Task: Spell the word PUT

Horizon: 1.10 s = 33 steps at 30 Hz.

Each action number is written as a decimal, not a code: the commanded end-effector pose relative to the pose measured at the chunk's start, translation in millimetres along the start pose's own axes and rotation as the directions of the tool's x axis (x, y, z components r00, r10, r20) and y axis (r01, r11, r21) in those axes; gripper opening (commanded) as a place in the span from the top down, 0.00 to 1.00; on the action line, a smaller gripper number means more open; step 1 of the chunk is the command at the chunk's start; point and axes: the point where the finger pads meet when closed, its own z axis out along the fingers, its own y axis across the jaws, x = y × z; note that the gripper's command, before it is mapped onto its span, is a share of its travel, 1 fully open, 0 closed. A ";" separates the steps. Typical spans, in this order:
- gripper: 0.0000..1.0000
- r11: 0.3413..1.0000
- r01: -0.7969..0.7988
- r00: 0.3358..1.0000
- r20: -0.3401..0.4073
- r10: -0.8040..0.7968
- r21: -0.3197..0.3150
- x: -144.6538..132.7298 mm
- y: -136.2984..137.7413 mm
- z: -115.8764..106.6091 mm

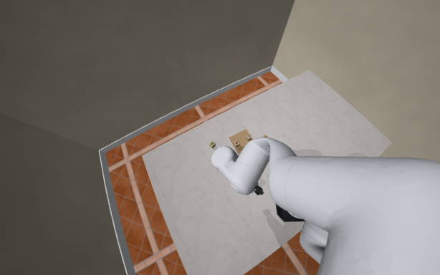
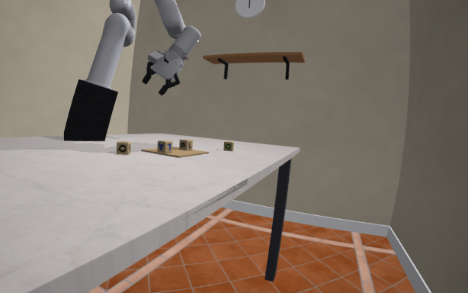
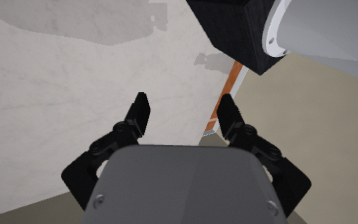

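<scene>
top: arm hides claw; mat (image 1: 241, 137) bears two blocks, green-marked block (image 1: 212, 145) apart on surface (image 1: 201, 200) | exterior: claw (image 2: 160, 81) released, high above, nearer base than mat (image 2: 190, 153); off-mat blocks (image 2: 123, 147), (image 2: 229, 146), top letters unreadable: check which bears U first | wrist: fingers spread, no block in sight

Two blocks (image 2: 165, 146) on mat (image 2: 190, 153); two (image 2: 123, 147) beside.

Raised hand (image 2: 158, 81) (fingers wide apart)
</scene>
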 end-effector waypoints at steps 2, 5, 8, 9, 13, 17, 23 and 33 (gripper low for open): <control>0.00 1.000 0.000 1.000 0.001 0.000 0.003 -0.2 -0.7 -0.9; 0.00 1.000 0.000 1.000 0.001 0.000 0.003 -0.2 -0.7 -0.9; 0.00 1.000 0.000 1.000 0.001 0.000 0.003 -0.2 -0.7 -0.9; 0.00 1.000 0.000 1.000 0.001 0.000 0.003 -0.2 -0.7 -0.9; 0.00 1.000 0.000 1.000 0.001 0.000 0.003 -0.2 -0.7 -0.9; 0.00 1.000 0.000 1.000 0.001 0.000 0.003 -0.2 -0.7 -0.9; 0.00 0.999 -0.031 0.998 -0.051 0.031 0.012 3.0 -24.7 -15.2; 0.00 0.981 -0.158 0.952 -0.249 0.181 0.108 19.2 -133.1 -60.3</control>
